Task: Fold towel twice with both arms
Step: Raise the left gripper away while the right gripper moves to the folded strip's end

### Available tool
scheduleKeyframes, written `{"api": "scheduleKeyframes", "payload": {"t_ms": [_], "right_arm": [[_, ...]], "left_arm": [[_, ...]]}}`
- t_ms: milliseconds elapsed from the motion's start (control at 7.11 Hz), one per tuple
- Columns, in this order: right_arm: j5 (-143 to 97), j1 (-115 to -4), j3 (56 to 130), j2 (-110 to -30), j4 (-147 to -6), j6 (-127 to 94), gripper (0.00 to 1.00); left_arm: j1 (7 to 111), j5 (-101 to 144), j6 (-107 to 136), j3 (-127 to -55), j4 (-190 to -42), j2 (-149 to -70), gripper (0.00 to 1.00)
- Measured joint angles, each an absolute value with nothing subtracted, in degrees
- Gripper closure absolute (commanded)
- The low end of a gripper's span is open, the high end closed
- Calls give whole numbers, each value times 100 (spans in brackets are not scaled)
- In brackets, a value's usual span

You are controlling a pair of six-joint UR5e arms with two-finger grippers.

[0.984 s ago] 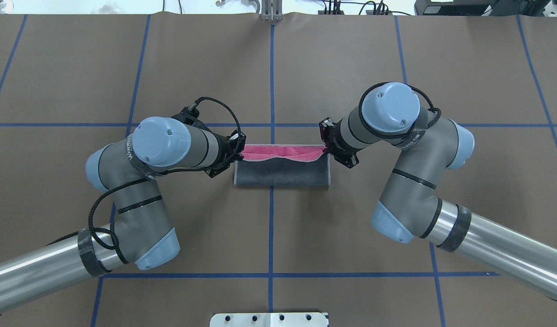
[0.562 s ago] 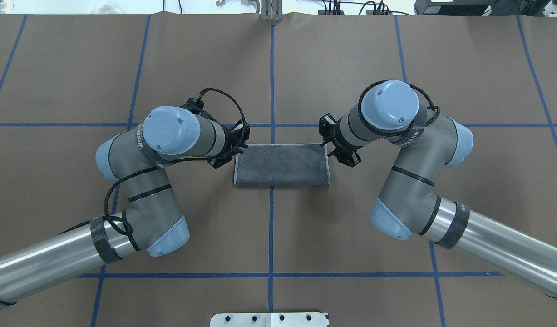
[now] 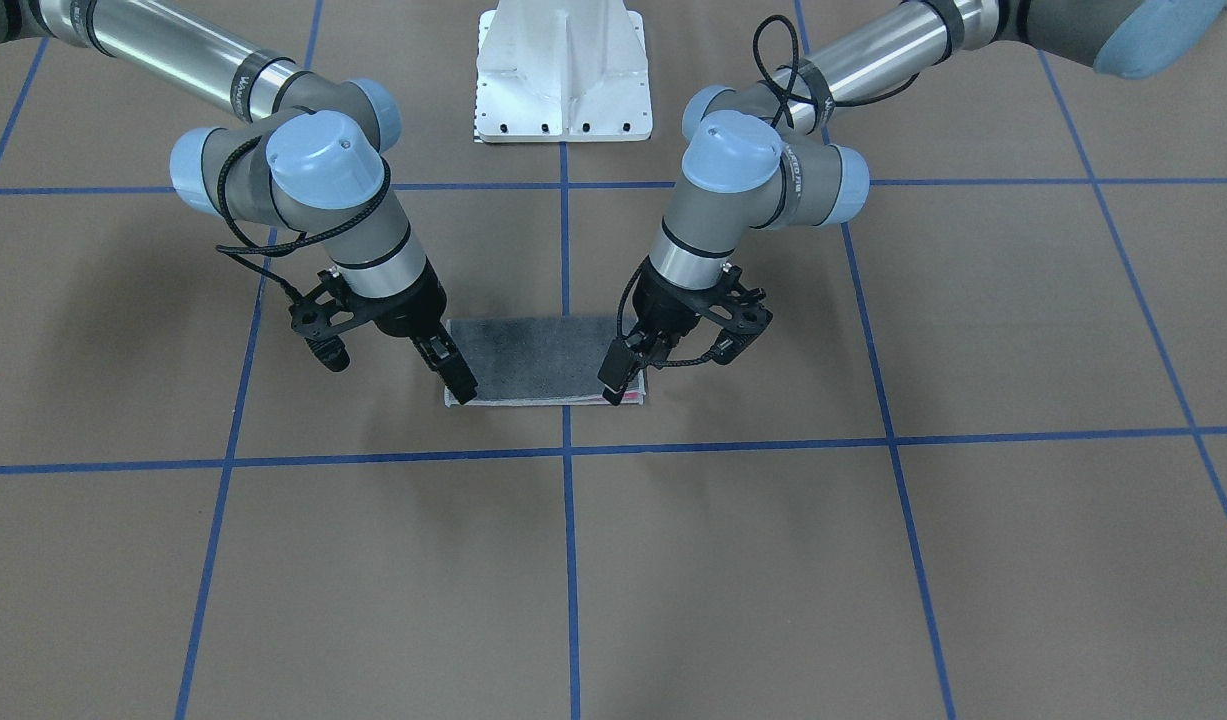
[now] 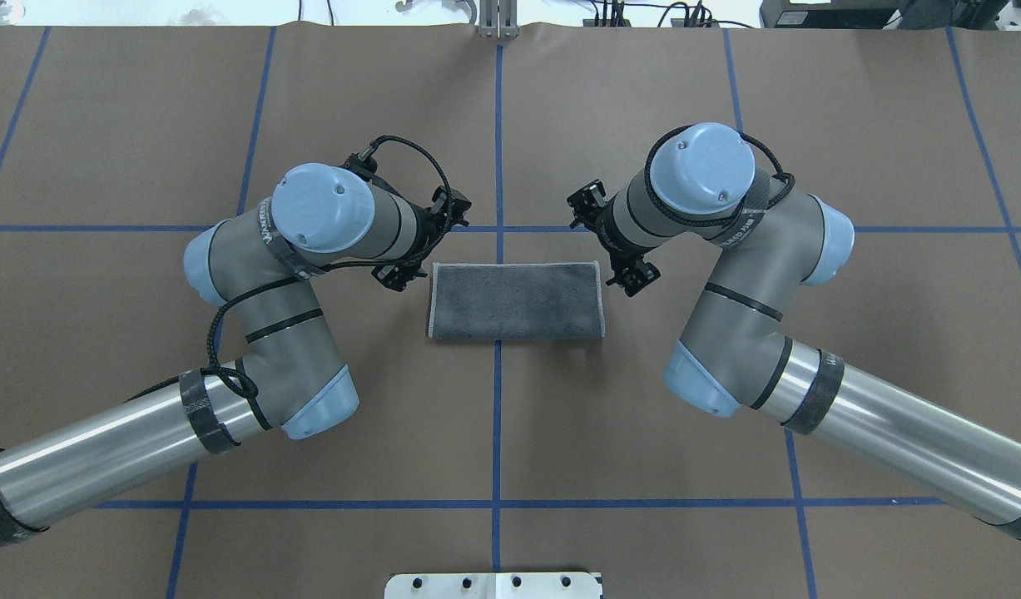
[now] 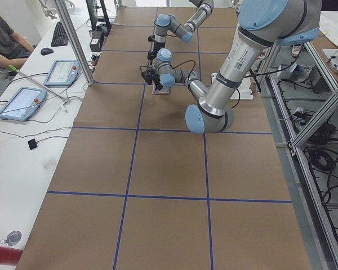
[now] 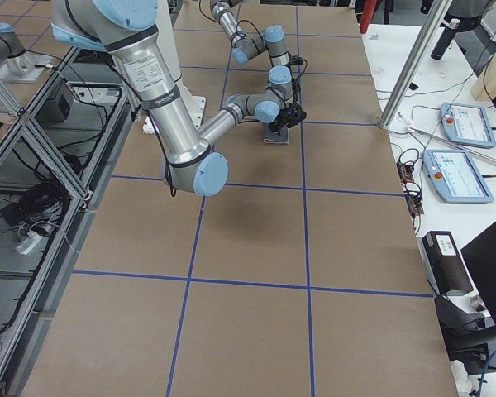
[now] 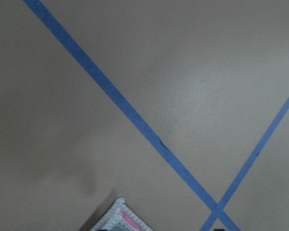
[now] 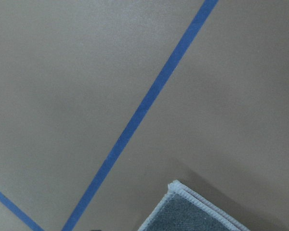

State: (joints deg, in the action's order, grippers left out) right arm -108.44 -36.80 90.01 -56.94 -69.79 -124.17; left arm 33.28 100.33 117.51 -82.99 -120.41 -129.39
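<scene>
**First fold down, layers lying loose**

The towel (image 4: 516, 300) lies flat on the counter (image 4: 510, 416), grey face up, between the grippers. The left gripper (image 3: 618, 378) and right gripper (image 3: 460, 380) hang empty just over its far corners, their fingers apart. Pink peeks out beneath the left gripper, so a regrasp may catch one layer and undo the fold. A second ago they held the pink edge aloft.

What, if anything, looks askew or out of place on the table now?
Only a small thing: the towel lies folded grey face up, but at its far corner on the robot's left a sliver of pink shows, so the layers there are not quite aligned. Nothing else stands out.
</scene>
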Motion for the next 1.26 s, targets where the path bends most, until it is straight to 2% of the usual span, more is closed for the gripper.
{"api": "scheduleKeyframes", "payload": {"t_ms": [281,703,984,1265], "right_arm": [[-10836,-3549,9189,-5998,-6622,-12407,0],[-10711,-3153,9331,-6279,-6495,-12469,9],[-10572,-2942,9334,-6327,-6547,-12538,27],[-10542,-2882,9326,-6357,-6643,-12559,49]], "left_arm": [[3394,10291,11540,-8546,-12008,-12890,0],[3521,10419,11445,-8770,-11964,-12814,0],[3689,10638,11436,-8779,-11960,-12770,0],[3704,10672,11436,-8763,-11960,-12763,0]]}}
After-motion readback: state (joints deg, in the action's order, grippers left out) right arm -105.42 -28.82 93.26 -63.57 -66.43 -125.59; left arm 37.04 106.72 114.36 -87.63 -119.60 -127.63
